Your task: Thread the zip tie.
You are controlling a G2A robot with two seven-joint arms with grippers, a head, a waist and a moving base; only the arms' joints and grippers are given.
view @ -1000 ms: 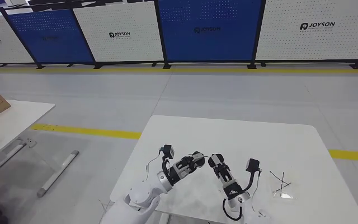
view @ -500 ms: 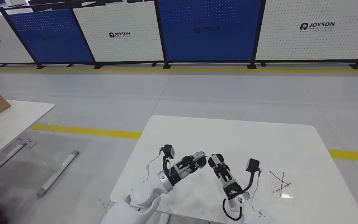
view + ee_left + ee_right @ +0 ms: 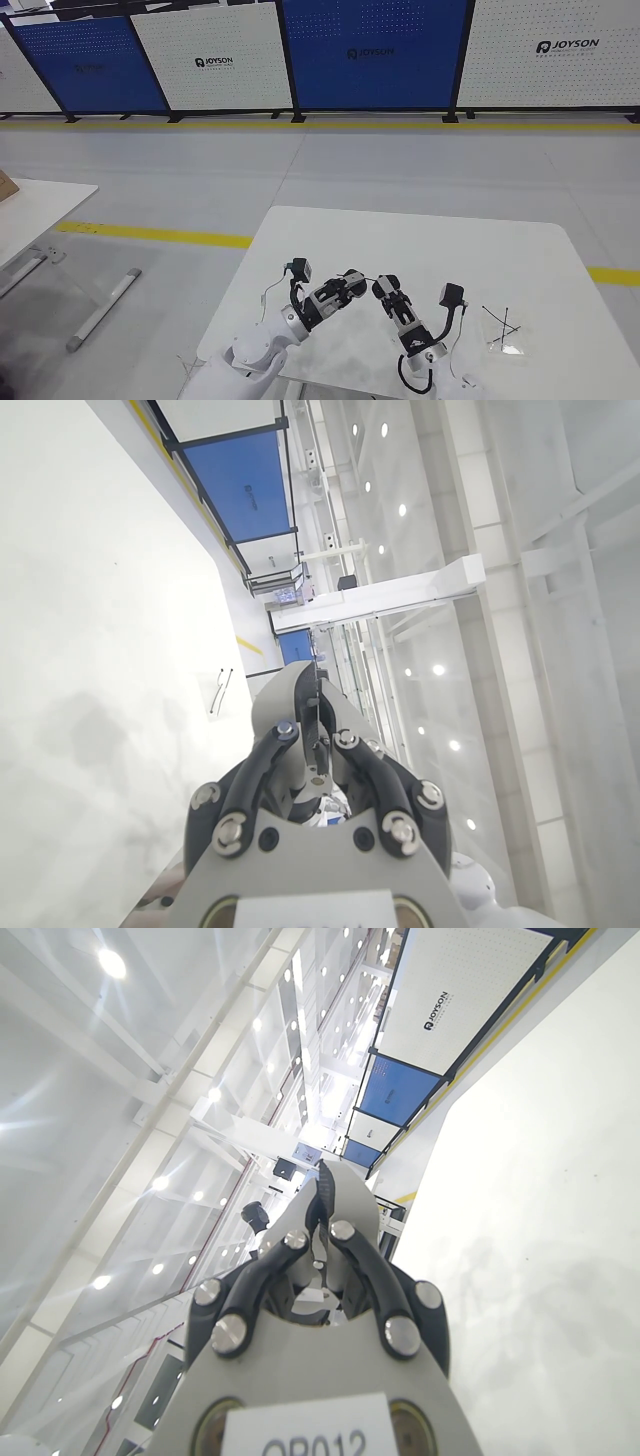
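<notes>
Above the white table, the left gripper is pinched shut on a thin black zip tie. The tie spans across to the right gripper, which is also closed, though its hold on the tie is unclear. More zip ties lie well off to the right. Beyond are grey floor, a yellow line, and blue and white pegboard panels.

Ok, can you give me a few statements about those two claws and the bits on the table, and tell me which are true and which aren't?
1. The left gripper and right gripper are close together above the table. True.
2. The spare zip ties lie between them. False: they lie apart from both, on the right arm's side of the table.
3. A thin zip tie spans the gap between the two. True.
4. The left gripper is wide open. False: it is shut on the zip tie.
</notes>
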